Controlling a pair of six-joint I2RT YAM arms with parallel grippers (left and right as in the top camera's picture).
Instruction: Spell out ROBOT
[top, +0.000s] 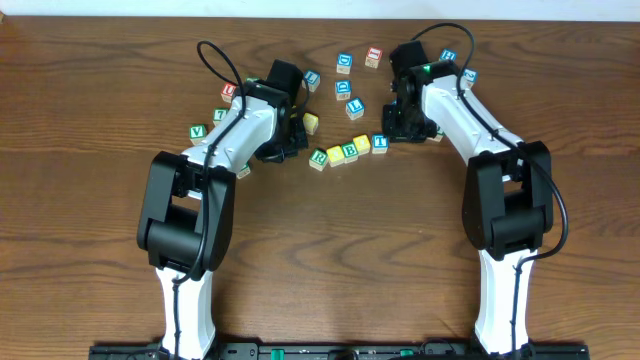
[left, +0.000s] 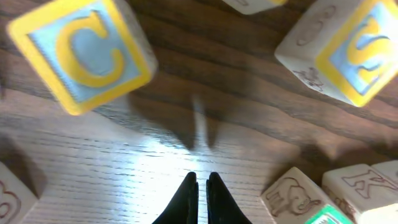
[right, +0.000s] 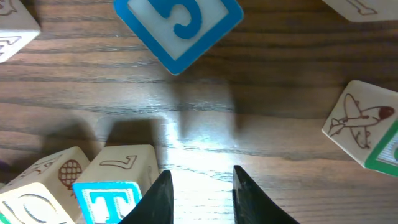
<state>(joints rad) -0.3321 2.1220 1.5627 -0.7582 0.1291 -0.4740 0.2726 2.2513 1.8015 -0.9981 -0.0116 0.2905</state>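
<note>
- Two jaw reports first: the left gripper was pinched tight on nothing, its tips over bare table. The right gripper was spread apart, also empty.
- Just lower left of the right jaws sat the T block, right beside another block.
- Overhead, that T ended the row of letter blocks at frame centre, between both arms: R, a yellow one, B, another yellow, T. The yellow letters were too small to read, but it looked about done to me.
- Spares lay farther out, e.g. the C block, upper left in the left wrist view.
- Handling guess: small wooden cubes, light, rigid, slickish painted faces. Pinch two opposite flat sides square on, not the corners.
</note>
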